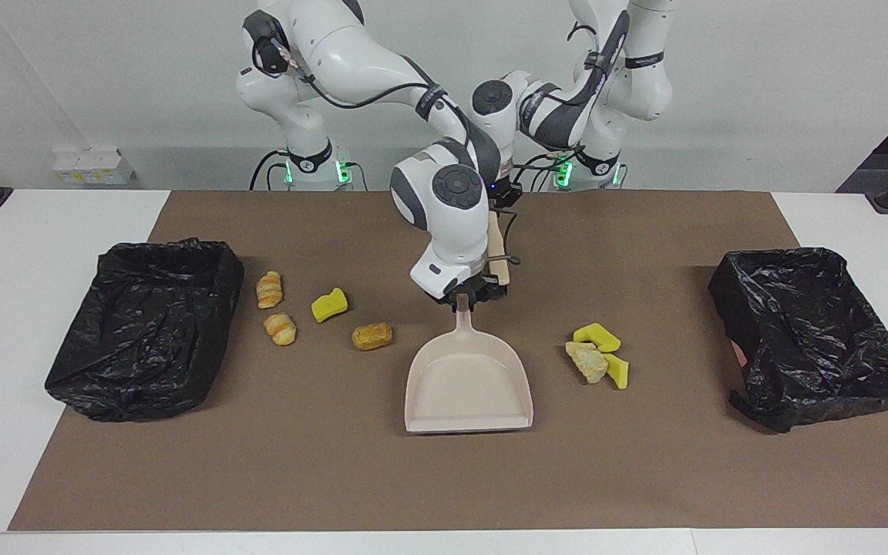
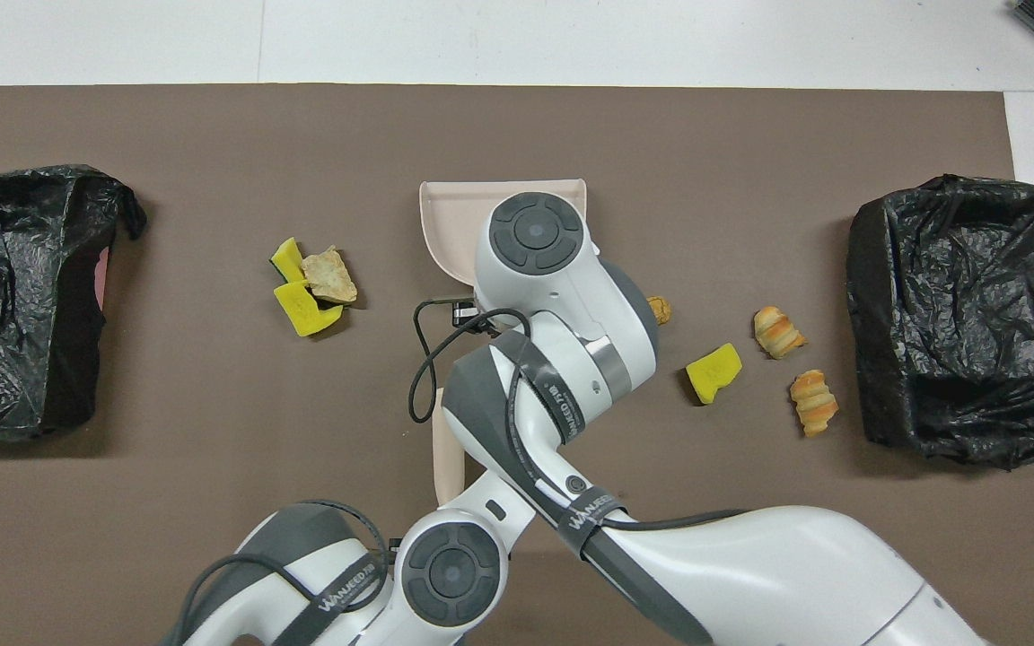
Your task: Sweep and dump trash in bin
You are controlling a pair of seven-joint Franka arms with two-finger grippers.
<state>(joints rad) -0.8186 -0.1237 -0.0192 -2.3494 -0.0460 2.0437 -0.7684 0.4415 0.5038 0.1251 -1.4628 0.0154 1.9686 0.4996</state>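
The right gripper (image 1: 462, 299) is moving above the middle of the table, its fingers closed around the top of the dustpan (image 1: 469, 381) handle, though how firmly they are gripping I cannot tell for certain. The left gripper (image 1: 499, 262) is just beside it, at the brush (image 1: 496, 248) above the mat, nearer to the robots than the dustpan; whether its fingers are spread or closed I cannot tell. The dustpan is held up off the mat, its scoop opening away from the robots. The trash is lying in two groups on the brown mat (image 1: 321, 462). Toward the right arm's end, two croissant pieces (image 1: 268, 289) (image 1: 280, 328), a yellow sponge chunk (image 1: 329, 305) and a small brown bread piece (image 1: 372, 336) are lying apart from each other, near a bin lined with a black bag (image 1: 147, 339). Toward the left arm's end, two yellow sponge bits (image 1: 597, 335) (image 1: 618, 371) are touching a pale crusty lump (image 1: 586, 360), with a second black-lined bin (image 1: 814, 335) farther along. All these bits are looking light; the sponges are probably soft and springy, the bread pieces stiffer but crumbly, so they are likely to tumble or roll under a brush rather than slide cleanly. The dustpan is looking like thin rigid plastic, light, and best held by its narrow handle, which is where the gripper is taking it; the bits themselves are better pushed than pinched.
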